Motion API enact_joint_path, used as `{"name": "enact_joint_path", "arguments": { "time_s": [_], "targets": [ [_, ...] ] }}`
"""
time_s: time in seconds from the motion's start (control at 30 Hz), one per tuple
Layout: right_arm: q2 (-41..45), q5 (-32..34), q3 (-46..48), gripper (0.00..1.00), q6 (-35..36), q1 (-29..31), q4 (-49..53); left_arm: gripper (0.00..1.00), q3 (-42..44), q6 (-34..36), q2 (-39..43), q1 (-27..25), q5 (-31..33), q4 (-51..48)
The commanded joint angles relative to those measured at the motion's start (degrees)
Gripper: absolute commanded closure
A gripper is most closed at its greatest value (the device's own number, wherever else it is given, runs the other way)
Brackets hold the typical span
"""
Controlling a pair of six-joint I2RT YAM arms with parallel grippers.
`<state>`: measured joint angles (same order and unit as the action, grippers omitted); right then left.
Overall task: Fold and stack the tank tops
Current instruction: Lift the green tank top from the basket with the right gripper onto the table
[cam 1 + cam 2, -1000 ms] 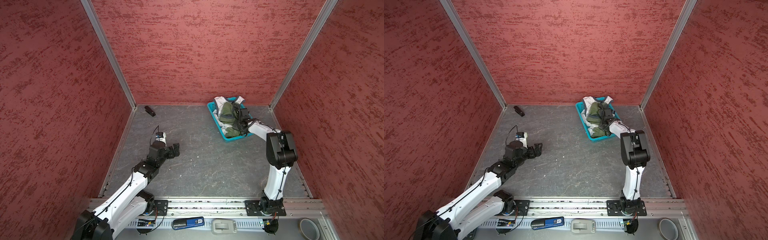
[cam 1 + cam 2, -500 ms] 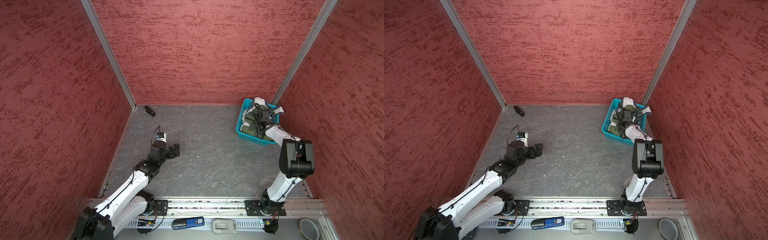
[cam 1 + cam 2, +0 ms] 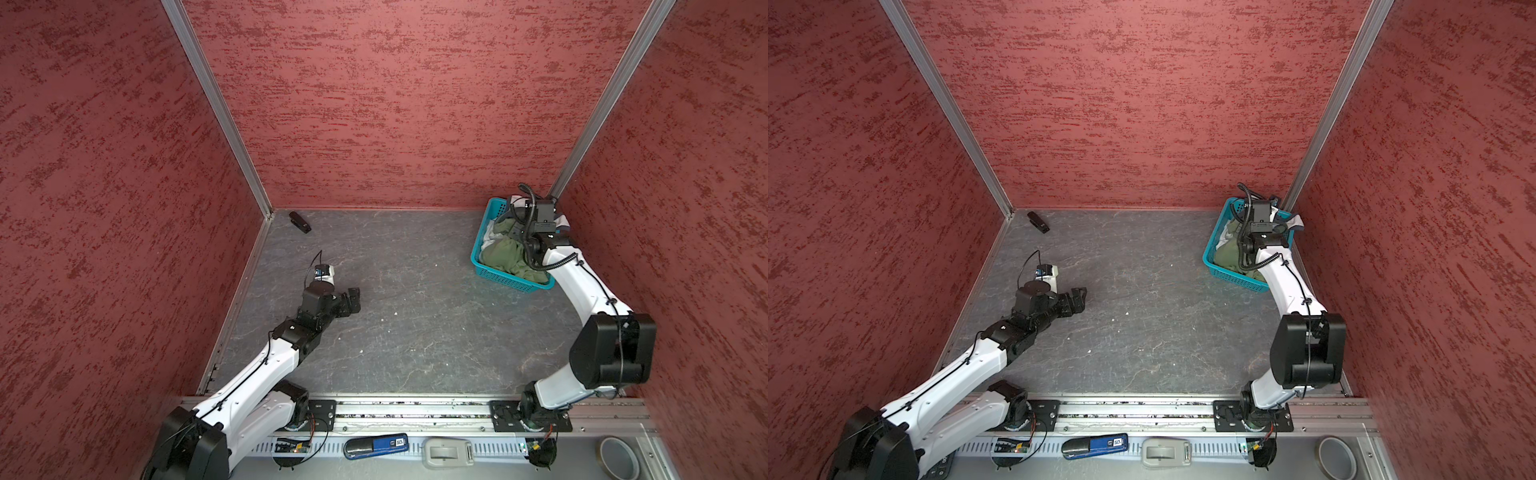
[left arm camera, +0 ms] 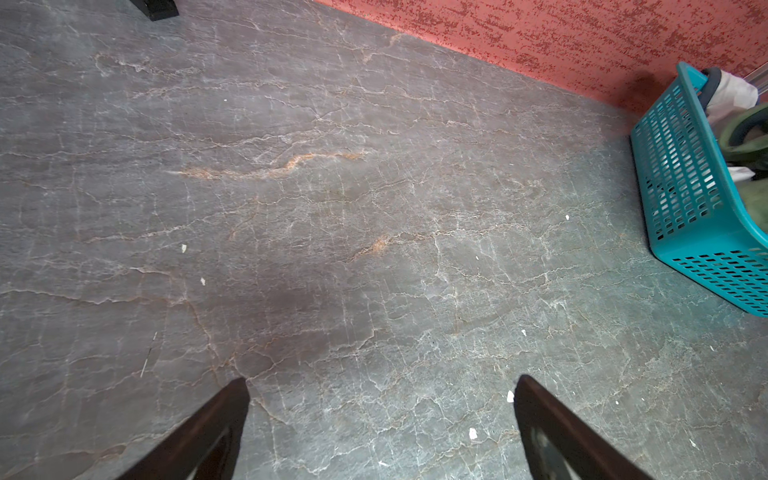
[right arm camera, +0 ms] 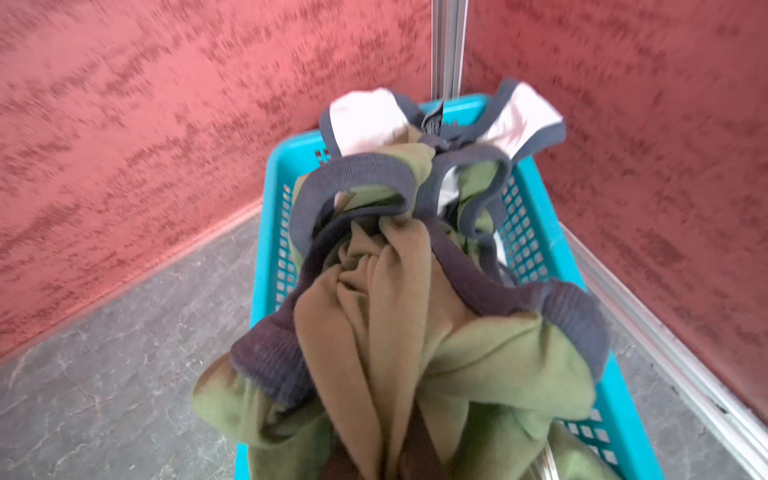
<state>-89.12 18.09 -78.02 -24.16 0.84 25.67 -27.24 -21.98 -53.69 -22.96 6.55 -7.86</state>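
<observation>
The olive green tank top point(image 5: 415, 332) lies bunched in the turquoise basket point(image 5: 266, 232), its grey trim looping over the heap. The white tank top point(image 5: 365, 120) hangs over the basket's far rim beneath it. My right gripper point(image 5: 399, 453) is shut on a fold of the olive cloth, its fingertips buried in it. In both top views that gripper point(image 3: 517, 232) is raised above the basket point(image 3: 511, 282) in the back right corner. My left gripper point(image 4: 380, 380) stands open over bare floor, seen at left of middle point(image 3: 353, 301), far from the basket point(image 4: 681, 187).
A small black object point(image 3: 300, 221) lies by the back left corner. Red walls close in on three sides, and the basket sits tight against the right corner post. On the front rail lie a blue device point(image 3: 376, 446) and a tape roll point(image 3: 619, 457).
The basket with both tank tops has slid from the back middle into the back right corner, carried along by my right gripper. The left arm has stayed put.
</observation>
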Motion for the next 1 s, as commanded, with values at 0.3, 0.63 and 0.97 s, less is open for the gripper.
{"name": "enact_joint_path", "arguments": {
  "time_s": [0.3, 0.63, 0.97],
  "targets": [
    [8.1, 10.4, -15.7, 0.88, 5.2, 7.8, 0.6, 0.01, -0.7, 1.6, -1.6, -0.5, 1.0, 1.8],
    [8.3, 14.8, -26.8, 0.91, 15.4, 23.3, -5.1, 0.01, -0.6, 1.8, -0.4, -0.7, 1.4, 1.3],
    [-3.5, 2.4, -33.6, 0.92, 12.7, 37.6, 1.5, 0.01, 0.1, 0.8, 3.6, -0.9, 6.6, -0.8]
  ]
}}
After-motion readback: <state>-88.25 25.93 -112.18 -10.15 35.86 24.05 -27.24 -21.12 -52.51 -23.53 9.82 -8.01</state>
